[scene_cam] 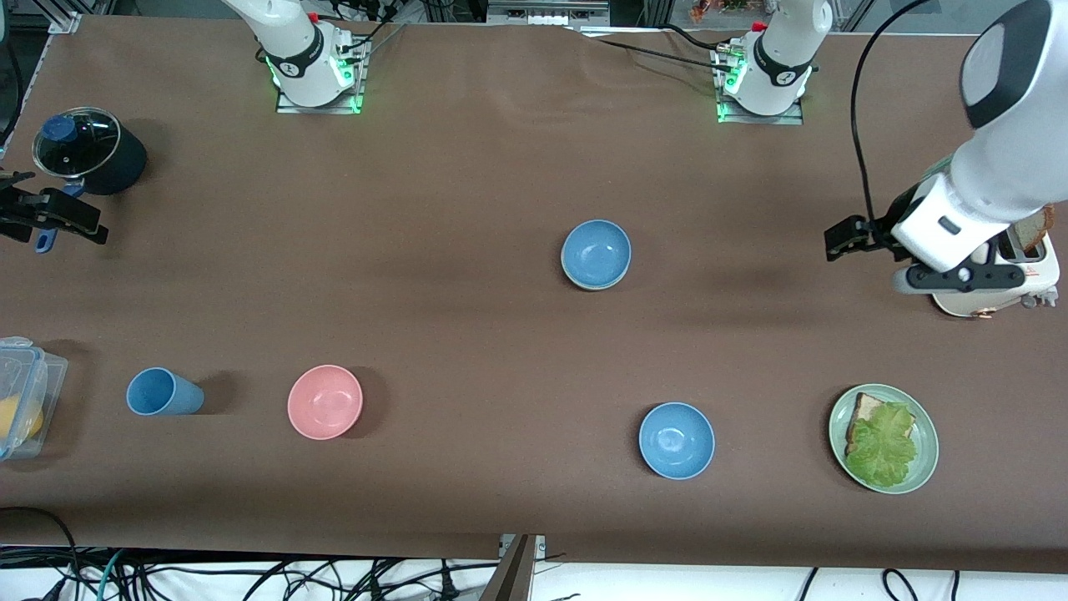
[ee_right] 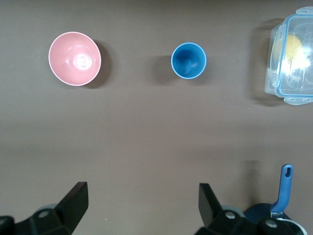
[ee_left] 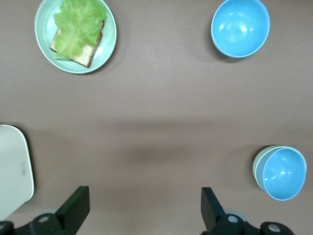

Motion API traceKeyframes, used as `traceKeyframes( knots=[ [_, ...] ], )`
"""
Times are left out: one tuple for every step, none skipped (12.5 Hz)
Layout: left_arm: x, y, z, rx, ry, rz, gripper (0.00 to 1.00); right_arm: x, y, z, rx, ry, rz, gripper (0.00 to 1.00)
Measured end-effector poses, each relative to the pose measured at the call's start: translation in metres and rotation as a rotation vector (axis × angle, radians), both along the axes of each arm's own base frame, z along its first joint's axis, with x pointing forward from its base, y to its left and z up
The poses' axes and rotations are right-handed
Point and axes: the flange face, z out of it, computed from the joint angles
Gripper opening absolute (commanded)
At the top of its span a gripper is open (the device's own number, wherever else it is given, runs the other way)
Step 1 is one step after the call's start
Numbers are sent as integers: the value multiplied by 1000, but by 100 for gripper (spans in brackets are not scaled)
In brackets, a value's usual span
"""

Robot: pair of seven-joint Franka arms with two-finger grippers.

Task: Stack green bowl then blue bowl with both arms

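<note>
A blue bowl point(scene_cam: 596, 253) sits nested inside the pale green bowl point(ee_left: 257, 166) near the middle of the table; only the green rim shows under it. The nested blue bowl also shows in the left wrist view point(ee_left: 283, 173). A second blue bowl point(scene_cam: 677, 440) point(ee_left: 240, 27) stands alone, nearer the front camera. My left gripper point(scene_cam: 959, 278) point(ee_left: 145, 205) is open and empty, up over the table beside the toaster. My right gripper point(scene_cam: 52, 215) point(ee_right: 143, 203) is open and empty, up over the table's right-arm end beside the pot.
A pink bowl point(scene_cam: 324, 401) and a blue cup point(scene_cam: 163, 392) stand toward the right arm's end. A clear lidded container point(scene_cam: 23, 392) and a black pot point(scene_cam: 88, 152) are at that end's edge. A green plate with bread and lettuce point(scene_cam: 924, 467) and a white toaster point(scene_cam: 1005, 288) are at the left arm's end.
</note>
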Motion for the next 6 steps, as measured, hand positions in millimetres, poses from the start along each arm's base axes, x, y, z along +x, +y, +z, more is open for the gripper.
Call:
traceKeyframes(
  knots=[
    [0,1,4,0,-4,1,100,0,0,0,0,0,0,100],
    [0,1,4,0,-2,1,100,0,0,0,0,0,0,100],
    [1,0,3,-1,1,-4,100,0,0,0,0,0,0,100],
    [0,-5,2,1,2,-15,100,0,0,0,0,0,0,100],
    [0,-12,0,9,3,-24,100,0,0,0,0,0,0,100],
    [0,-18,-1,25,3,-28,100,0,0,0,0,0,0,100]
  ],
)
